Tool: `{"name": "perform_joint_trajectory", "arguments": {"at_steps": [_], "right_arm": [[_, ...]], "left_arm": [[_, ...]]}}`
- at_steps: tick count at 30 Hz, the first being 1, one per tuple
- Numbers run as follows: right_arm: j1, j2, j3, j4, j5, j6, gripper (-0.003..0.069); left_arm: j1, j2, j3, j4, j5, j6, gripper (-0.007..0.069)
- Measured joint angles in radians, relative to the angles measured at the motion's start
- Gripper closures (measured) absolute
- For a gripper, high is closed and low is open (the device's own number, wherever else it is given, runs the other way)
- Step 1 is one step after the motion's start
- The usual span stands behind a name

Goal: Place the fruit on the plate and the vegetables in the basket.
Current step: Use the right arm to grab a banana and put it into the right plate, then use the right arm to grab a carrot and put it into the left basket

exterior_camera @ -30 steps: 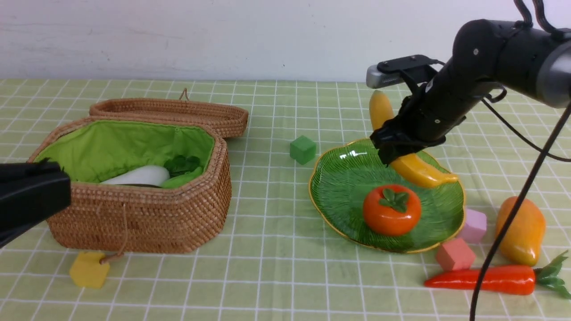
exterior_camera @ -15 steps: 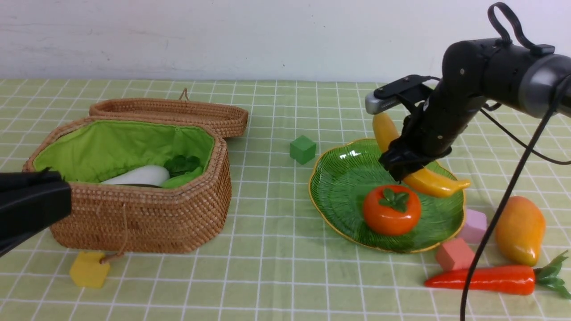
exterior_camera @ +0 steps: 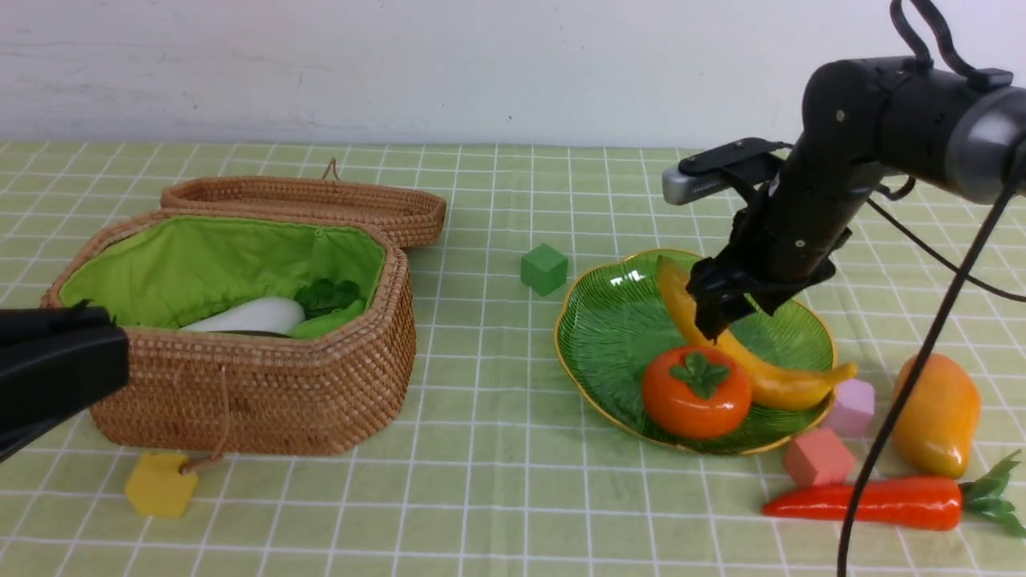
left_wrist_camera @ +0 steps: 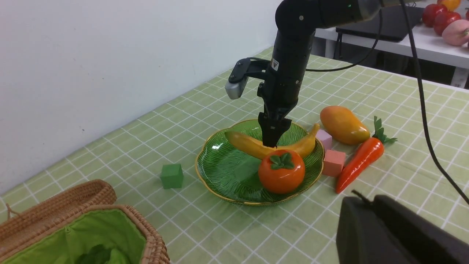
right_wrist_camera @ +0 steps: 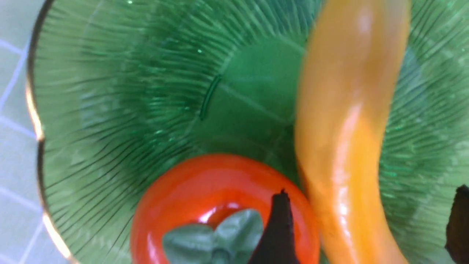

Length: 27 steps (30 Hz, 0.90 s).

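Note:
The yellow banana (exterior_camera: 761, 369) lies in the green plate (exterior_camera: 609, 320) against the persimmon (exterior_camera: 696, 393). My right gripper (exterior_camera: 717, 316) is open just above the banana; in the right wrist view (right_wrist_camera: 370, 205) its fingertips stand apart either side of the banana (right_wrist_camera: 344, 110), beside the persimmon (right_wrist_camera: 205, 194). The mango (exterior_camera: 936, 417) and the carrot (exterior_camera: 866, 502) lie on the cloth right of the plate. The wicker basket (exterior_camera: 240, 393) holds the white radish (exterior_camera: 248, 315) and something green. My left gripper (exterior_camera: 56, 369) is shut and empty in front of the basket's left end.
A green cube (exterior_camera: 544, 268) sits left of the plate. A pink cube (exterior_camera: 851, 405) and a salmon cube (exterior_camera: 817, 458) sit by the plate's right rim. A yellow cube (exterior_camera: 160, 483) lies in front of the basket, whose lid (exterior_camera: 304, 204) lies open behind it.
My right gripper lowered the banana onto the plate and opened, letting it go. The banana now rests against the persimmon, which shifted slightly left. The left arm has not moved.

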Motion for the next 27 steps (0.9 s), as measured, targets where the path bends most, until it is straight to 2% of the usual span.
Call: {"name": "perform_joint_trajectory", "arguments": {"at_steps": [2, 5, 8, 14, 16, 19, 27], "right_arm": [[0.0, -0.03, 0.0, 0.002, 0.028, 0.011, 0.0117], [0.0, -0.104, 0.0, 0.005, 0.099, 0.041, 0.02], [0.0, -0.165, 0.0, 0.006, 0.166, 0.056, 0.0309], [0.0, -0.292, 0.025, 0.004, 0.19, 0.056, 0.0615], [0.0, -0.339, 0.07, 0.001, 0.193, 0.056, 0.0666], [0.0, -0.423, 0.168, -0.01, 0.195, 0.056, 0.0676], [0.0, -0.581, 0.424, -0.054, 0.199, 0.056, 0.0643]], "left_arm": [[0.0, 0.0, 0.0, 0.0, 0.0, 0.0, 0.0594], [0.0, 0.0, 0.0, 0.0, 0.0, 0.0, 0.0591], [0.0, 0.0, 0.0, 0.0, 0.0, 0.0, 0.0589], [0.0, 0.0, 0.0, 0.0, 0.0, 0.0, 0.0587], [0.0, 0.0, 0.0, 0.0, 0.0, 0.0, 0.0586], [0.0, 0.0, 0.0, 0.0, 0.0, 0.0, 0.0585], [0.0, 0.0, 0.0, -0.001, 0.0, 0.0, 0.0585]]}}
